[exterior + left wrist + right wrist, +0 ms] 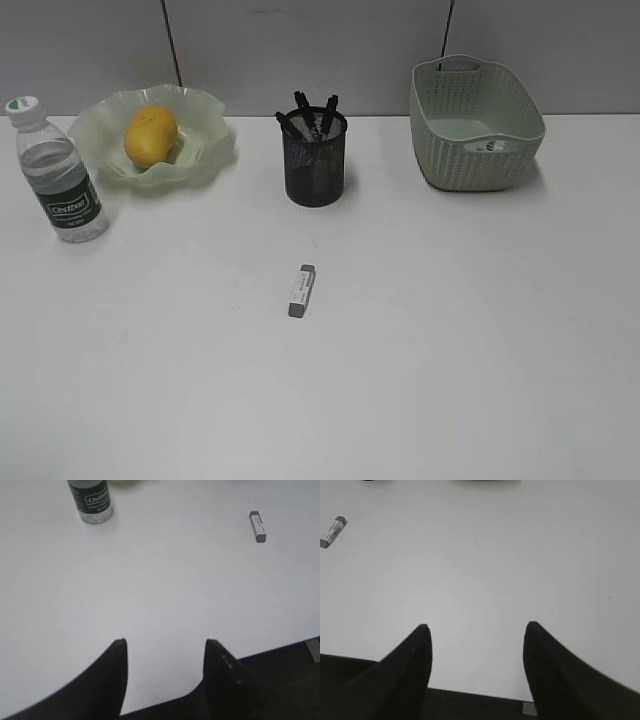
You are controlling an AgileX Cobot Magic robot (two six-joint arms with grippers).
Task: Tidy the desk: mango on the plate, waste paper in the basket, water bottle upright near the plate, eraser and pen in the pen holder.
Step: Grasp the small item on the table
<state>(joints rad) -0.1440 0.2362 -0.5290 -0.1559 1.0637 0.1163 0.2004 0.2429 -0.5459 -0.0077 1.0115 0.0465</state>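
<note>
The yellow mango (150, 136) lies in the pale green ruffled plate (205, 150) at the back left. Beside it the water bottle (57, 185) (92, 500) stands upright. Dark pens (315, 113) stick out of the black mesh pen holder (315, 160). The grey-and-white eraser (302, 290) (258, 526) (332, 531) lies flat on the white desk (450, 330), in front of the holder. A white waste paper scrap (493, 146) rests inside the basket (475, 125). My left gripper (165, 641) and right gripper (476, 625) hover open over the desk's near edge, holding nothing.
A grey partition wall runs behind the desk. The dark drop past the desk's near edge shows below both grippers in the wrist views.
</note>
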